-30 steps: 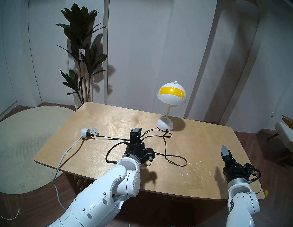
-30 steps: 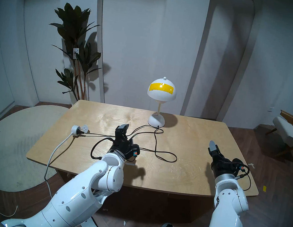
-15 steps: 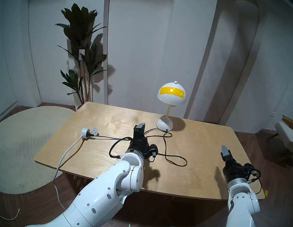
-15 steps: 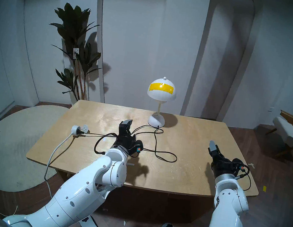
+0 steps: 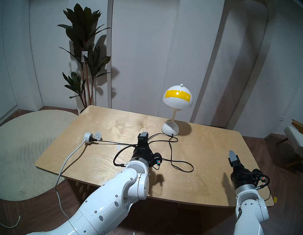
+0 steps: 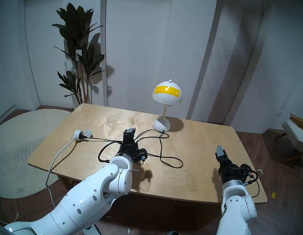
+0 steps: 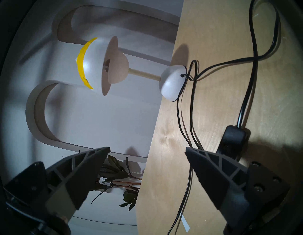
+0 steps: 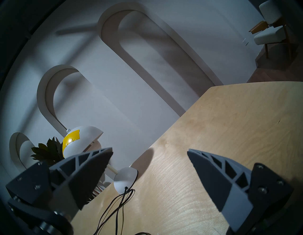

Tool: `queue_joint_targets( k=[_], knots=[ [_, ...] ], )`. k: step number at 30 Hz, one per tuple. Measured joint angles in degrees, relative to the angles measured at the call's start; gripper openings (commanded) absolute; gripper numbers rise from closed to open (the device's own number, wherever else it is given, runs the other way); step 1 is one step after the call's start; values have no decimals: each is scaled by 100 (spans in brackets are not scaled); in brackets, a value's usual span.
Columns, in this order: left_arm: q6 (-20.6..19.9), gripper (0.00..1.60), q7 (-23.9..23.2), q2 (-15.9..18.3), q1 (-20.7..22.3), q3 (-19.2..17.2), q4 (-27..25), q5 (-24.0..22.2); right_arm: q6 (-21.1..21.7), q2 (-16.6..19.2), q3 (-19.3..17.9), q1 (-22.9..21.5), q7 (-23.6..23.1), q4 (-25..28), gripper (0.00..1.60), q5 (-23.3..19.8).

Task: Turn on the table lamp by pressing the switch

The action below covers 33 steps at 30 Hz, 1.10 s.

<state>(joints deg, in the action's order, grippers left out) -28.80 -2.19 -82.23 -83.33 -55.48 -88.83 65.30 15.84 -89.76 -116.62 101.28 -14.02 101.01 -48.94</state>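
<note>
dim, bluish room light with heavy fisheye bending and a dark rim in all four views. the table lamp (image 5: 176,109) is unlit, a small glare spot on its yellow band, and casts a shadow rightward on the table (image 5: 101,161). wrist views are darker; near fingers (image 7: 218,177) look soft.

The wooden tabletop (image 5: 111,169) carried the table lamp (image 5: 175,110) at twelve o'clock, its black cord (image 5: 180,165) looping centrally, a white socket adapter (image 5: 90,137) at nine.
</note>
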Motion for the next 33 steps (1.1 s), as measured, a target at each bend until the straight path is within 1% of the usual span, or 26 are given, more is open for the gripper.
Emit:
queue_joint_targets(
  k=[14, 33],
  knots=[
    [35, 160, -110, -43, 156, -16, 184, -4, 0, 0, 0, 0, 0, 0, 160, -1],
    [113, 160, -175, -147, 204, -134, 496, -51, -1, 1, 0, 0, 0, 2, 160, -1]
  ],
)
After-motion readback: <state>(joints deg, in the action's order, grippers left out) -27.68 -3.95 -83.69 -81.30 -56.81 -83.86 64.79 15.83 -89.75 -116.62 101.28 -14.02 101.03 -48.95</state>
